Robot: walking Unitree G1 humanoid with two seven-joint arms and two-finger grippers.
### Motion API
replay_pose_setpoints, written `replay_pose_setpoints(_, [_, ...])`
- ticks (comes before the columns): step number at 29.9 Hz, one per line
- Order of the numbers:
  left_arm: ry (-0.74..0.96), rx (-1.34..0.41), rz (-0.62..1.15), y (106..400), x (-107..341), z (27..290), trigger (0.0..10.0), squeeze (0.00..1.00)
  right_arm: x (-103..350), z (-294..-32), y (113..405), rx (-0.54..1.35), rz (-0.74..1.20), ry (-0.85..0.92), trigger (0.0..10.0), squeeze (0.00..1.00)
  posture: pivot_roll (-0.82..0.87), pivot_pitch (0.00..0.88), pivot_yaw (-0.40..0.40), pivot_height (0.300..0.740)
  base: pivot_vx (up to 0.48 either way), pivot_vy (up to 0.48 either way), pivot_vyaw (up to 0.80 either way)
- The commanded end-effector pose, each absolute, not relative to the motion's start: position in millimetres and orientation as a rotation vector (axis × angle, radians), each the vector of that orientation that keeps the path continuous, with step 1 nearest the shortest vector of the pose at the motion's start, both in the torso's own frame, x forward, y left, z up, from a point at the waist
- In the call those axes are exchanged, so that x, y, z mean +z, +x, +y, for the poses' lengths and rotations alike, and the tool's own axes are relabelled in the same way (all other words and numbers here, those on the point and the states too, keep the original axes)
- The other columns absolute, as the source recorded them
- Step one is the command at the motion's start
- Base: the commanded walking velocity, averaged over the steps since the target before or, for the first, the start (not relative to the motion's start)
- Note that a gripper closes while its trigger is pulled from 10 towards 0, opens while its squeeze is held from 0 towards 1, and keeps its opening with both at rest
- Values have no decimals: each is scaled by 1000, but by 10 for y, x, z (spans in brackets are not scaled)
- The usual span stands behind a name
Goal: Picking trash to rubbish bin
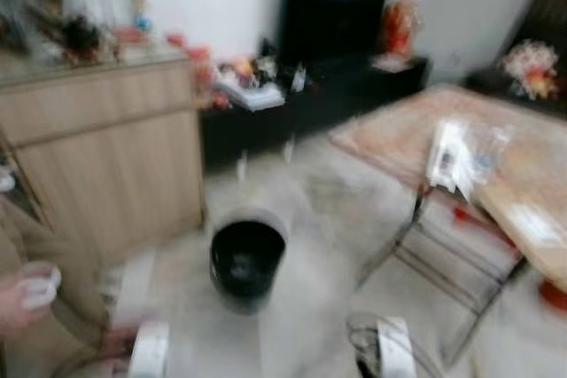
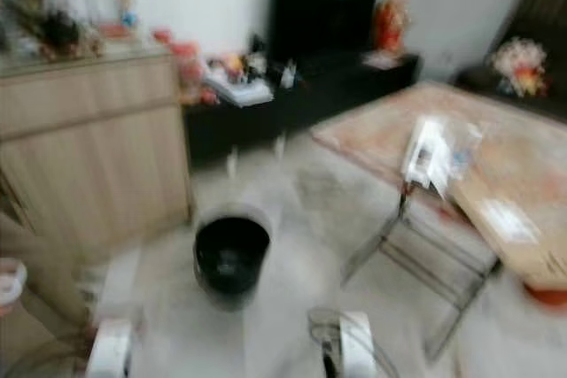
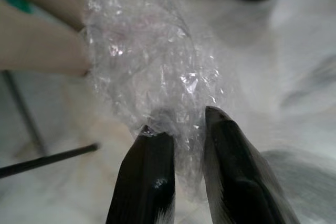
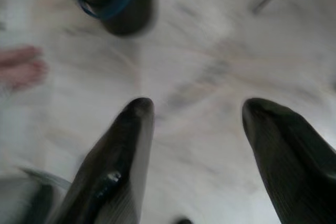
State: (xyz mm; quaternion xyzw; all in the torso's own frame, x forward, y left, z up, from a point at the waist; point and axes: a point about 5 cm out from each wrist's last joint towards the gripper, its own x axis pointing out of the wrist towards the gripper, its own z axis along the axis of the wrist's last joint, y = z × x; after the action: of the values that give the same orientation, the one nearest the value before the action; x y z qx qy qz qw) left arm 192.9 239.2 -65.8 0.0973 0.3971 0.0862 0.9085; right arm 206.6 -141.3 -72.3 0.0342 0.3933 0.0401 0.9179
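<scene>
In the left eye view, blurred by motion, a black rubbish bin [image 1: 247,258] is seen standing on the pale floor at lower centre, with a wooden cabinet [image 1: 106,143] at the left and a low table [image 1: 478,161] at the right; a person's hand [image 1: 22,298] is visible at the left edge, and the white tops of both arms are cut by the bottom edge. The right eye view gives the same layout, the bin sitting slightly left of centre. In the left wrist view, a crumpled wad of clear plastic wrap [image 3: 152,61] is pinched between the narrowly parted jaws of the left gripper [image 3: 184,124], its lower fold being caught between the fingertips while the bulk billows toward the upper left. The wrap is judged light, soft and crushable, slippery at its surface, and best held at a bunched fold, as it is. In the right wrist view, the right gripper [image 4: 197,111] is pointed at bare floor with jaws spread wide and nothing between them, the bin lying at upper left.
</scene>
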Motion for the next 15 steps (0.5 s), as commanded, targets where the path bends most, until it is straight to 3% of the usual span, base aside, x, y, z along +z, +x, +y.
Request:
replay_pose_setpoints(1, [183,144,784,2065,-620,2238,10000,0,-717,-1563,2068,47,804,45,10000,0,149,16,-91,740,386,0,781])
replay_pose_setpoints(4, [181,145,783,2067,-619,2238,10000,0,-711,-1563,2076,43,800,53,10000,0,149,16,-91,740,386,0,683])
replay_pose_setpoints(15, [181,149,781,2061,-620,2247,10000,0,-703,-1585,2090,25,795,79,10000,0,154,24,-94,740,388,0,0])
